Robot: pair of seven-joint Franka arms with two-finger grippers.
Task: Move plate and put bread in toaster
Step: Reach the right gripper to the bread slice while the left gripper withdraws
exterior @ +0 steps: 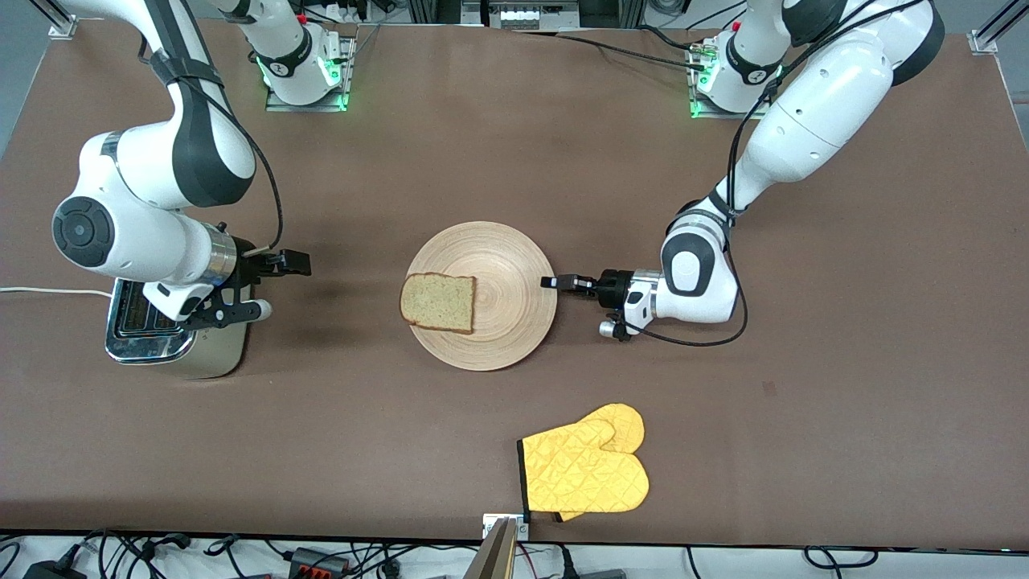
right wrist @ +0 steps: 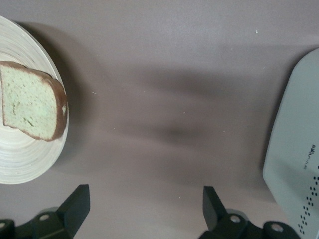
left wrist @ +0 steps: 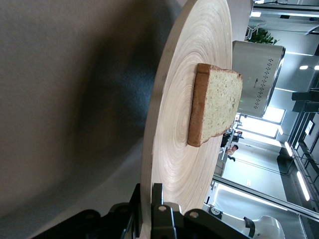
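The plate (exterior: 481, 295) is held slightly raised near the middle of the table (exterior: 514, 161), a little nearer the front edge than the base edge. The bread (exterior: 438, 302) lies face up on it, at the rim toward the right arm's end, one crust reaching the plate's edge. The left gripper (exterior: 551, 282) is low at the plate's rim toward the left arm's end, lying sideways along the table; in the left wrist view its fingers (left wrist: 162, 219) sit on both sides of the wooden rim (left wrist: 149, 164), closed narrow on the plate, with the slice (left wrist: 214, 104) farther along the wood and the toaster's dotted side (left wrist: 256, 79) past it. The toaster (exterior: 173, 334) stands near the table's edge at the right arm's end, its chrome top with two slots facing up and a white cord (exterior: 48, 291) running off toward that edge. The right gripper (exterior: 273, 283) hangs in the air beside the toaster, over bare table between it and the plate, fingers (right wrist: 75, 204) spread wide and holding nothing; its wrist view shows the plate (right wrist: 25, 159) with bread (right wrist: 32, 102) on one side and the toaster's side (right wrist: 299, 164) on the other. A yellow quilted mitt (exterior: 584, 470) lies near the front edge, well apart from the plate.
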